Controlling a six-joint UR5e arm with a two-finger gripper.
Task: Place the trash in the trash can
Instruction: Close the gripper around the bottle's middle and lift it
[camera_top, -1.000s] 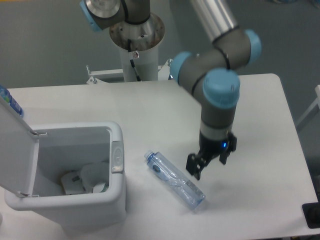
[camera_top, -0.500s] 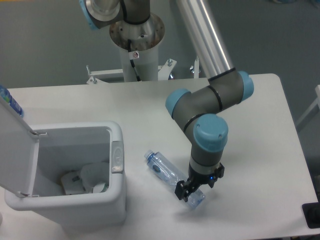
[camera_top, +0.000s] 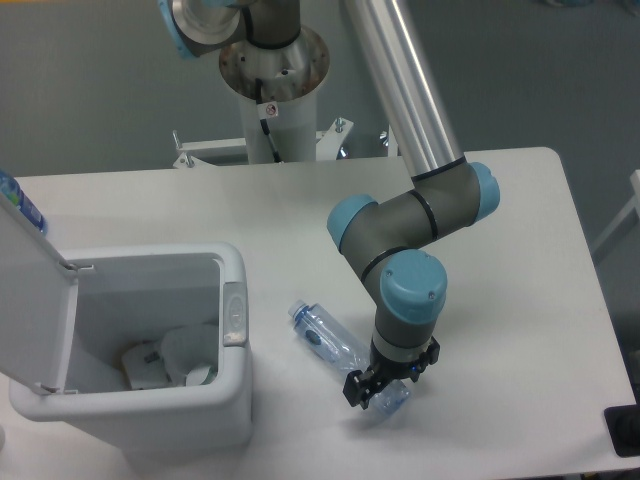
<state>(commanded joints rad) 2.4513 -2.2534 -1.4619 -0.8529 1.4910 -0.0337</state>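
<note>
One crushed bottle (camera_top: 335, 343), far end hidden by jaws (camera_top: 378, 392), grip unclear, wrapper (camera_top: 165, 362) half-hidden in bin (camera_top: 235, 400)

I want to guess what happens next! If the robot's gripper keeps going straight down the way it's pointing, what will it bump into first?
The plastic bottle. The gripper points down right over the bottle's bottom end, jaws on either side of it. Whether it already touches is hard to tell.

Crushed clear bottle (camera_top: 335, 345) (blue cap) lies beside the open white bin (camera_top: 236, 395) holding the wrapper (camera_top: 175, 360).
</note>
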